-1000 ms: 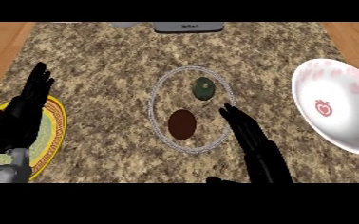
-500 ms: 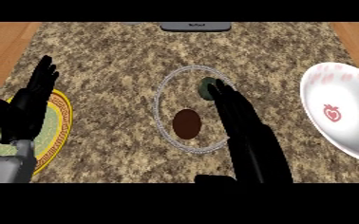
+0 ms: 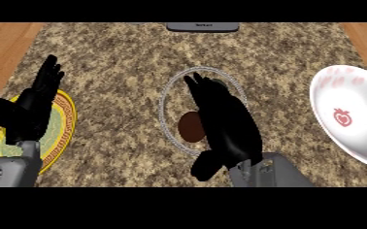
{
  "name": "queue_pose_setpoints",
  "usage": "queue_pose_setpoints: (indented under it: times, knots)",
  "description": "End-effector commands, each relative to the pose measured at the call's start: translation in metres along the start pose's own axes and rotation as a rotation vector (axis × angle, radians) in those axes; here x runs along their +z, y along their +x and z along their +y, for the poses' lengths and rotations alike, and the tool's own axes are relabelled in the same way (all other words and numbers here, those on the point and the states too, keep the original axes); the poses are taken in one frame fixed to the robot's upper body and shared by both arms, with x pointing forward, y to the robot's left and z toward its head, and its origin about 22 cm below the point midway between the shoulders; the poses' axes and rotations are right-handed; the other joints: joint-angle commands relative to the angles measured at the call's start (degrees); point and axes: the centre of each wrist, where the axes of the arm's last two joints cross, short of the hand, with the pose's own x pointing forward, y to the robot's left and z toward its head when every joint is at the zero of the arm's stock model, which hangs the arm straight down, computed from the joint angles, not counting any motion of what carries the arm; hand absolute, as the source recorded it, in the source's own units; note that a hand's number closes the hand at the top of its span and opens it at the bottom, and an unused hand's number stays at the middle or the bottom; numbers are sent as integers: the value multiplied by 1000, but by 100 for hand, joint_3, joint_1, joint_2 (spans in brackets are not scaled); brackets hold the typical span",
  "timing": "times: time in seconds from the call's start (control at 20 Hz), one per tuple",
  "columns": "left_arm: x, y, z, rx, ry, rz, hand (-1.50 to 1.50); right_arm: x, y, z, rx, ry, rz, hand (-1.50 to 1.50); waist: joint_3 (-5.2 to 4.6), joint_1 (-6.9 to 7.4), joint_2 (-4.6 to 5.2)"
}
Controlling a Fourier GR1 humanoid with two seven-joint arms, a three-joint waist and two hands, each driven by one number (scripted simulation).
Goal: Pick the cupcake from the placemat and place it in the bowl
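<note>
The speckled brown-and-beige granite surface [image 3: 122, 58] fills most of the head view, with strips of wooden floor showing at the far left and far right upper corners. Near the middle lies a round, see-through placemat with a pale beaded rim [image 3: 169, 99]. On it sits a round dark-brown cupcake [image 3: 189, 127], toward the placemat's lower left part; its right side is hidden behind the right robot hand.

The right robot hand [image 3: 224, 121], black on a grey forearm, comes in from the lower edge and lies over the right half of the placemat. Its fingers are stretched out straight and held together, pointing up and slightly left toward the placemat's far rim, with the thumb sticking out low on the left. The fingers are not curled round anything; the hand covers whatever lies on the upper right part of the mat, and it is just beside the cupcake or overlapping its edge, though contact cannot be judged.

The left robot hand [image 3: 36, 104] shows at the left edge, resting with its fingers straight and pointing upward, holding nothing. It sits above a round yellow plate with a dark patterned rim and a pale green centre [image 3: 66, 126], which lies at the surface's left side.

At the right edge, well apart from the placemat, is a white bowl with pink markings and a small red fruit motif inside [image 3: 337, 111], partly cut off by the frame. A flat dark-grey object [image 3: 203, 26] lies at the surface's far edge.
</note>
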Motion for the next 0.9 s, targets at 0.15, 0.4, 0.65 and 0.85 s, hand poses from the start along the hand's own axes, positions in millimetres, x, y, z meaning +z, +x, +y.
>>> queue_pose_setpoints:
  times: [0.15,0.4,0.65,0.85]
  knots:
    - [7,0,4,6,-3,11,0,-40,19,22,86,254,108,-150,6,14,-10]
    - [1,7,-8,-7,6,0,0,-63,8,32,173,386,175,-150,7,-20,-6]
    - [15,-17,-5,-5,1,15,0,-58,10,59,234,453,193,-150,4,-34,-17]
    - [-10,3,4,-2,3,14,0,-57,23,47,284,319,159,-150,7,-96,-13]
